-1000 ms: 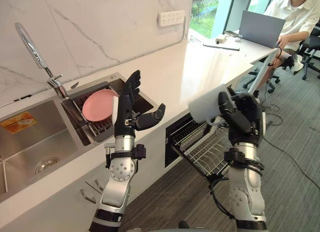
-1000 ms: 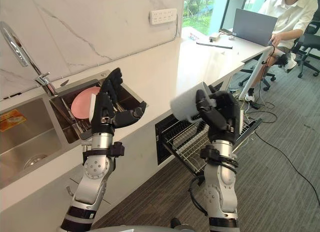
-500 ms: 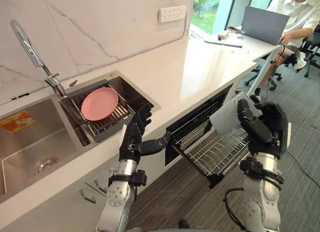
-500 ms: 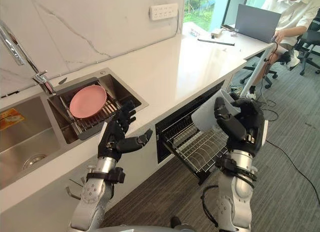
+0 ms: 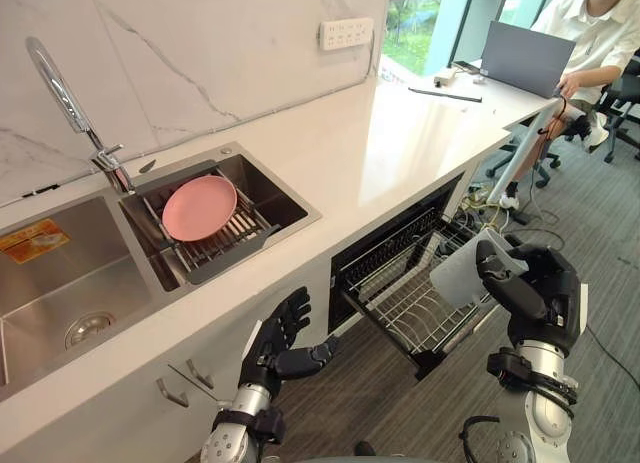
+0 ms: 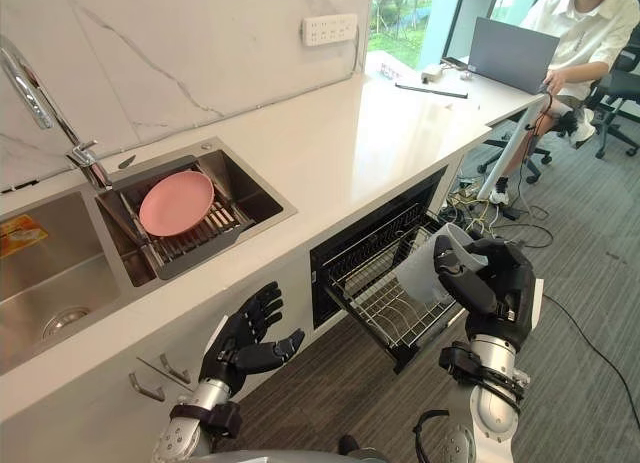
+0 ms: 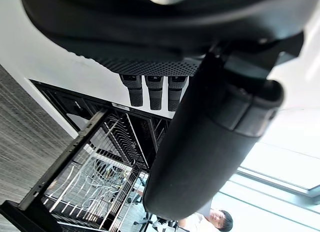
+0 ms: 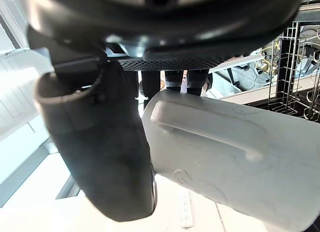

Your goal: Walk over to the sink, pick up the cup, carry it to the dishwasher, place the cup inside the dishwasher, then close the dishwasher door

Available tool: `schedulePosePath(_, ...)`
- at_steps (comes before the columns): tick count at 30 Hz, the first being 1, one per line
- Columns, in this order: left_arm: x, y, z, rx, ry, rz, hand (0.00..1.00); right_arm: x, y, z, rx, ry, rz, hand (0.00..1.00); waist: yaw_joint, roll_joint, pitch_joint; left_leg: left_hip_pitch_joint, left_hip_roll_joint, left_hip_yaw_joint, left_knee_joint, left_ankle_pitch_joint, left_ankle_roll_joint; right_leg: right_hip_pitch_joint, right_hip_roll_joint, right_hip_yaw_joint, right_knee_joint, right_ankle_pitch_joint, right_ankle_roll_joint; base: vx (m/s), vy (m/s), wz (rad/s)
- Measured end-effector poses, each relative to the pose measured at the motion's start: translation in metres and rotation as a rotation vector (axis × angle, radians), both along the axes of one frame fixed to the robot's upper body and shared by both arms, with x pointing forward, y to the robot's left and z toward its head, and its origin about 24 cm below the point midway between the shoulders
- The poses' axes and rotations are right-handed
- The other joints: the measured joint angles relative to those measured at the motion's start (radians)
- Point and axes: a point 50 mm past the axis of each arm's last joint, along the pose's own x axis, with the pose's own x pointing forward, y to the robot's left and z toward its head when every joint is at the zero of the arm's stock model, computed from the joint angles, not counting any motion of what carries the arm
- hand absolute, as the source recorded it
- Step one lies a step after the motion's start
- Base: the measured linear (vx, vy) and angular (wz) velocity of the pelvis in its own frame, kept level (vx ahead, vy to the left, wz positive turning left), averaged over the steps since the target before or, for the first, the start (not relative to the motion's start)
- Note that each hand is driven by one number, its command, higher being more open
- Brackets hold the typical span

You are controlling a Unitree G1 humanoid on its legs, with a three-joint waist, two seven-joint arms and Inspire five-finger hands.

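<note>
On the left, the sink [image 5: 45,283] has a pink plate [image 5: 199,207] lying on a rack in its right basin. No cup is there now. Lower down, the left hand [image 5: 282,345] hangs in front of the cupboards under the counter [image 5: 390,143]. Its fingers are spread and loose, and it holds nothing. Next comes the dishwasher [image 5: 388,251], set under the counter, with its wire rack [image 5: 412,311] pulled out over the floor. Just above the right end of that rack is the cup [image 6: 418,275], pale grey. The right hand [image 6: 492,288] has its near end pinched between fingers and thumb. I think the job is at the "put the cup inside" step, since the carrying looks about done. The next move likely needs the right hand to go down, set the cup between the wires where it can sit steady, and then let go. After that, the rack has to slide in before the door can shut. The cup is not upright. Its long side leans over, running from the hand down and left toward the rack. I cannot tell which end is the open mouth. A raised strip, maybe the handle, runs along its side in the right wrist view.
</note>
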Motion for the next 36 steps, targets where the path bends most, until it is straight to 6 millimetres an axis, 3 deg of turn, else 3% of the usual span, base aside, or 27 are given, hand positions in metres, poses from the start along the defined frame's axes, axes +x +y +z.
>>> schedulePosePath(7,-0.019,0.017,-0.038,0.101,0.18,0.01,0.9,0.003,0.0,-0.026,-0.042,0.14,0.008,0.3,0.02,-0.007,-0.007,-0.006,0.008,-0.009,0.004,-0.004,-0.006,-0.002,0.0,-0.039,0.0,0.003,-0.014,0.01,0.003,0.03)
schedulePosePath(13,-0.032,0.04,-0.06,0.206,0.308,0.071,0.9,0.029,-0.003,-0.034,-0.13,0.209,0.049,0.3,0.032,-0.005,0.047,-0.044,-0.002,-0.02,0.001,0.002,0.001,-0.036,-0.008,-0.052,0.005,0.004,-0.016,-0.01,0.023,0.07)
schedulePosePath(19,-0.007,0.053,-0.054,0.247,0.258,0.143,0.9,0.065,-0.011,-0.016,-0.253,0.182,0.032,0.3,0.053,0.0,0.166,-0.161,-0.01,-0.051,0.03,0.022,0.01,-0.144,-0.015,-0.083,0.049,0.01,-0.012,-0.03,0.013,0.15)
schedulePosePath(27,0.037,0.044,-0.035,0.236,0.118,0.182,0.9,0.098,-0.017,0.023,-0.372,0.086,-0.049,0.3,0.069,0.029,0.292,-0.277,-0.007,-0.054,0.078,0.029,0.019,-0.274,-0.016,-0.113,0.13,0.007,-0.013,-0.05,0.007,0.01)
schedulePosePath(36,0.056,0.04,-0.023,0.233,0.048,0.205,0.9,0.115,-0.024,0.033,-0.462,0.117,-0.12,0.3,0.074,0.049,0.358,-0.337,-0.006,-0.052,0.079,0.056,0.019,-0.364,-0.016,-0.119,0.191,-0.004,-0.023,-0.06,-0.018,0.0)
